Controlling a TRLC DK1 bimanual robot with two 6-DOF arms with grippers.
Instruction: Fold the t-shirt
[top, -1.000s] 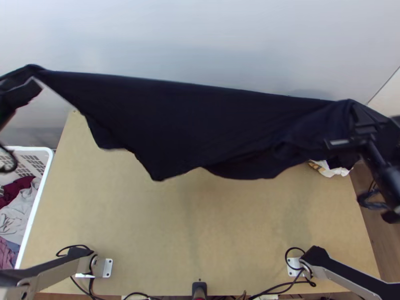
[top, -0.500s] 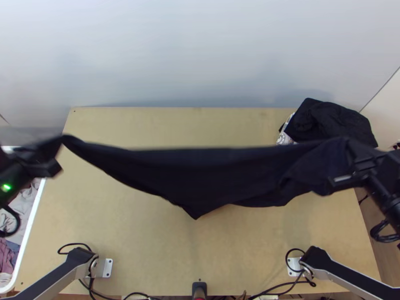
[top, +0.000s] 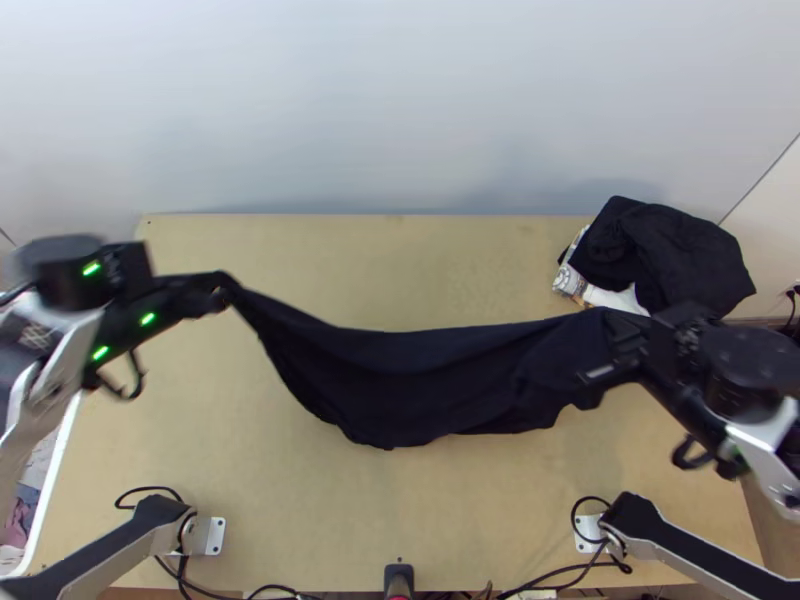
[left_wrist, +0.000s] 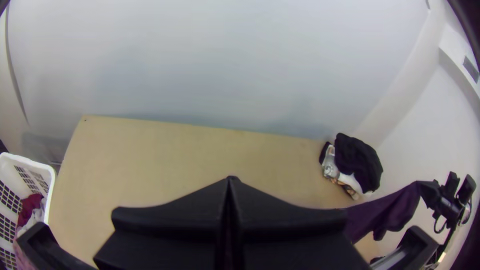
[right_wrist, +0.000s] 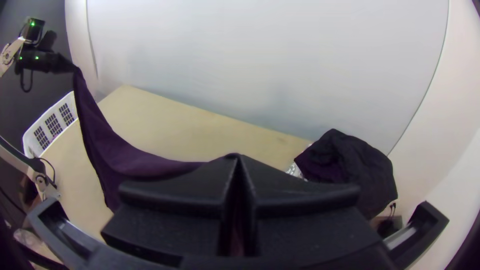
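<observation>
Over the last second both arms moved: the left pincer (left_wrist: 230, 181) and right pincer (right_wrist: 238, 159) swung inward and closer together, and the dark t-shirt (top: 420, 380) came back with them toward the near edge of the counter (top: 250, 480). At the start it was a wide, fairly taut sheet hiding the counter's far edge; now that edge is in sight and the cloth is a narrow sling, sagging mid-span.

Pincer state: both closed on the shirt, left on a gathered end, right on the other end with more cloth bunched round the fingers. Shirt hangs between them over the middle of the counter. Can't tell if its lower edge touches down.

My read: it's a lay-down or fling move, no fold made. Slack is the cost: release like this and it probably lands as a crumpled strip. Would spread the pincers until the top line is straight, lower, then drag toward the near edge to flatten. Watch the right end, it's close to the dark cloth pile (top: 665, 255) at the far right corner and could snag.
</observation>
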